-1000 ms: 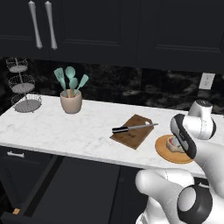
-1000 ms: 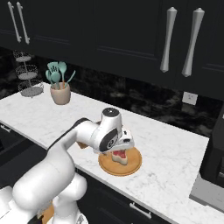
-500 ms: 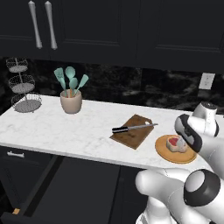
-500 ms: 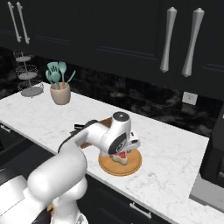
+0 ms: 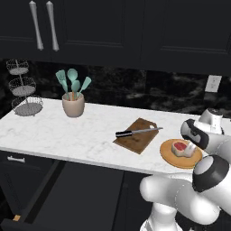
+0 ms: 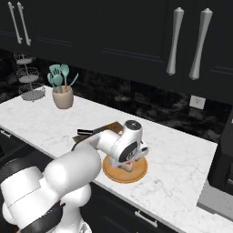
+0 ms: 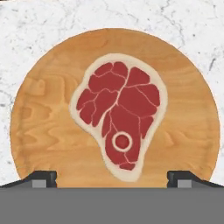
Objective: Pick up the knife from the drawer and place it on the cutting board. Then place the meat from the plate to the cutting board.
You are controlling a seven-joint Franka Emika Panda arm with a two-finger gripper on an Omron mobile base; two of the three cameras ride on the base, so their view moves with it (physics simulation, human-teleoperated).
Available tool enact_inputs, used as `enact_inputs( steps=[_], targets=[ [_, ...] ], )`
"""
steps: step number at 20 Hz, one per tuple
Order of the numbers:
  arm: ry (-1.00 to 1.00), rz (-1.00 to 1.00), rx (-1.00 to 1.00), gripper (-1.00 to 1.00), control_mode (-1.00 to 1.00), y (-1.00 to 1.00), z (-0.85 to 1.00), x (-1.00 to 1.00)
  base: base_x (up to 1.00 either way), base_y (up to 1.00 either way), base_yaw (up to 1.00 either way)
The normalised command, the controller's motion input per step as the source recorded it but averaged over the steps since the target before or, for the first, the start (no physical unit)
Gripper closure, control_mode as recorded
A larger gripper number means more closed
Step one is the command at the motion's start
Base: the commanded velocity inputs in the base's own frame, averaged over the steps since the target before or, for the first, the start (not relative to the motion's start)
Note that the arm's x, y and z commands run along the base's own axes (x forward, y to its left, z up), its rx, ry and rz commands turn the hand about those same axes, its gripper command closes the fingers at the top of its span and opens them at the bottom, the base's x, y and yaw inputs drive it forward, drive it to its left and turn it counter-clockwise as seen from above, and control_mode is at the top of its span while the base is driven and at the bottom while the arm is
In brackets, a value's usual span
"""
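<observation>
White marble counter (image 5: 67, 133), utensil crock (image 5: 73, 106), wire tiered stand (image 5: 25, 90), cutting board (image 5: 135, 136), plate (image 5: 173, 158)

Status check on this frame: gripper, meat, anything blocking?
Gripper open, empty, above the meat. Meat flat on the plate, untouched. Knife already on the cutting board. Nothing blocking.

White arm (image 5: 180, 203), dark joints

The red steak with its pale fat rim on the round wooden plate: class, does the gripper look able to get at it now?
Probably yes. The gripper hangs above the red steak, fingertips spread wide, nothing between; the round wooden plate carries nothing else.
</observation>
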Motion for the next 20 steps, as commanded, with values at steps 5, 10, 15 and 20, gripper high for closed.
enact_inputs(
  steps=[5,10,15,20],
  targets=[
    [0.01,0.12,0.01,-1.0,-1.0,-0.04,-0.32,0.35,0.0,0.0,0.0],
    [0.0,0.13,0.0,-1.0,-1.0,0.0,-0.4,0.33,0.0,0.0,0.0],
    [0.0,0.12,0.0,1.0,-1.0,0.0,-0.51,0.04,0.0,0.0,0.0],
    [0.0,0.07,0.0,1.0,-1.0,0.05,-0.32,-0.05,0.0,0.0,0.0]
  ],
)
